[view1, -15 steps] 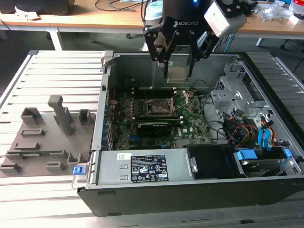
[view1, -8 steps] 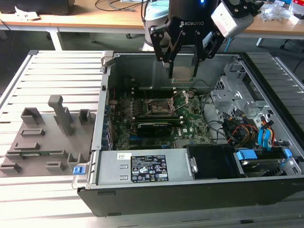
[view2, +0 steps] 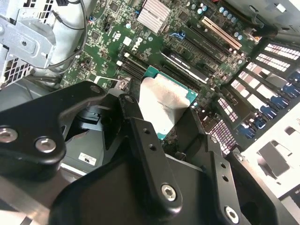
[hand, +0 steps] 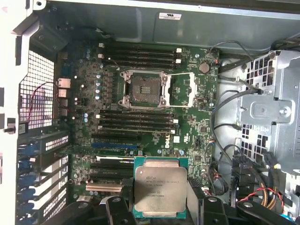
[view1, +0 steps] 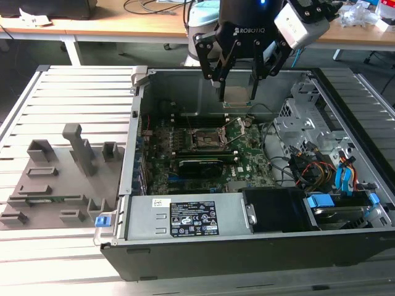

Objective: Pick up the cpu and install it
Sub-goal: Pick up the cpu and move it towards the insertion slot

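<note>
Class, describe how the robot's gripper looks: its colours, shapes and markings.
The black two-fingered gripper has a glossy rounded body with white lettering. Its fingers are flat, angular black links joined at pivots, with silver screw heads in the second wrist view. A pale grey box-shaped unit is mounted beside the wrist.

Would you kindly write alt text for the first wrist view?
The pincer holds the cpu, silver top showing, over a green motherboard inside an open computer case. The socket lies apart from the cpu, its frame open.
</note>
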`<state>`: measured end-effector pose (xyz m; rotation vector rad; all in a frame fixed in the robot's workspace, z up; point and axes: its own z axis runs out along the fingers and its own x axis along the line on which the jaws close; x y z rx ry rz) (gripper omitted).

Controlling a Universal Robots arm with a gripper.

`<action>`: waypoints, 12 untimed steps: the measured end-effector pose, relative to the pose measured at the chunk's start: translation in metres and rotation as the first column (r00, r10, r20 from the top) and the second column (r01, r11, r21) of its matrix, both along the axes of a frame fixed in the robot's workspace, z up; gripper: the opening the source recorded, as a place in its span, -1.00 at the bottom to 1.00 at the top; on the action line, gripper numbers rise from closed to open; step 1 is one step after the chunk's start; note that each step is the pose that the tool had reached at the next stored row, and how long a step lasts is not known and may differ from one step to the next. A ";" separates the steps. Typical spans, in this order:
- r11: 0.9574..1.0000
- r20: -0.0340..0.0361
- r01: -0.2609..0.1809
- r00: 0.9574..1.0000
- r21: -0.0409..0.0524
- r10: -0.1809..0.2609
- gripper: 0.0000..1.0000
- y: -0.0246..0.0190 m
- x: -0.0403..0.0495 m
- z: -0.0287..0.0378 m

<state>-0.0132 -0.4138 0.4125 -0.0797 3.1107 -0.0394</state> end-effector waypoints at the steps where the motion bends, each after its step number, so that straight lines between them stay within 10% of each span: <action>1: 1.000 0.000 0.000 1.000 0.000 0.000 0.08 0.0000 0.0000 -0.0004; 6: 1.000 0.000 0.000 1.000 0.000 0.000 0.08 0.0003 0.0001 -0.0060; 7: 1.000 0.000 0.000 1.000 0.000 0.000 0.08 0.0058 0.0000 -0.0110; 8: 1.000 0.000 0.000 1.000 0.000 0.000 0.08 0.0235 0.0000 -0.0137; 9: 1.000 0.000 0.000 1.000 0.000 0.000 0.08 0.0320 0.0000 -0.0145; 12: 1.000 0.000 0.000 1.000 0.000 0.000 0.08 0.0504 0.0000 -0.0163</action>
